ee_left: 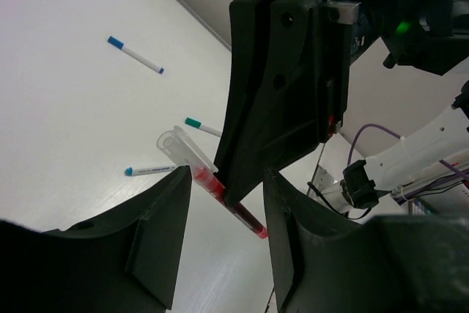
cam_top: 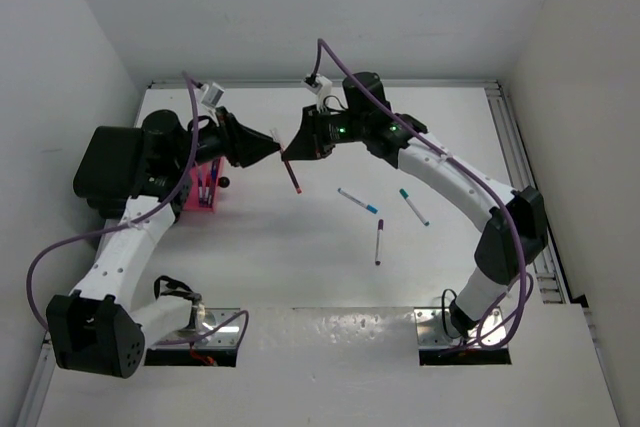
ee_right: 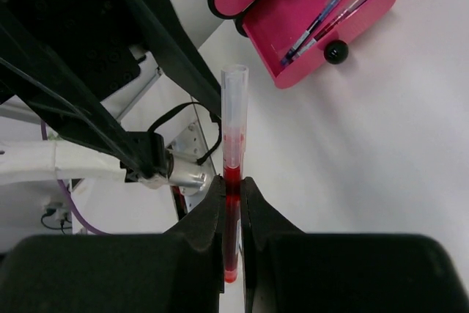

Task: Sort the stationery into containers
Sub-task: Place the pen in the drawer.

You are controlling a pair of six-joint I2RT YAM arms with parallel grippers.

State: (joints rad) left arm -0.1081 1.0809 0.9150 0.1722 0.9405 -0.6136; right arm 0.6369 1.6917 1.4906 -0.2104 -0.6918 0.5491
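My right gripper (ee_right: 231,185) is shut on a red pen (ee_right: 233,144) with a clear end, holding it in the air above the table (cam_top: 300,237). From the left, my left gripper (ee_left: 223,254) stands open with its fingers on either side of the pen's (ee_left: 212,187) red end, not touching it. In the top view both grippers meet tip to tip, left (cam_top: 272,144) and right (cam_top: 287,154), and the pen (cam_top: 293,177) hangs below them. The pink tray (ee_right: 366,12) holds two pens (ee_right: 322,20). A matte black box (cam_top: 100,162) shows at the far left.
Three pens lie loose on the white table: a blue-capped one (cam_top: 357,200), a teal-capped one (cam_top: 413,206) and a purple-capped one (cam_top: 379,241). The pink tray (cam_top: 205,192) sits under my left wrist. White walls close in the left, back and right sides.
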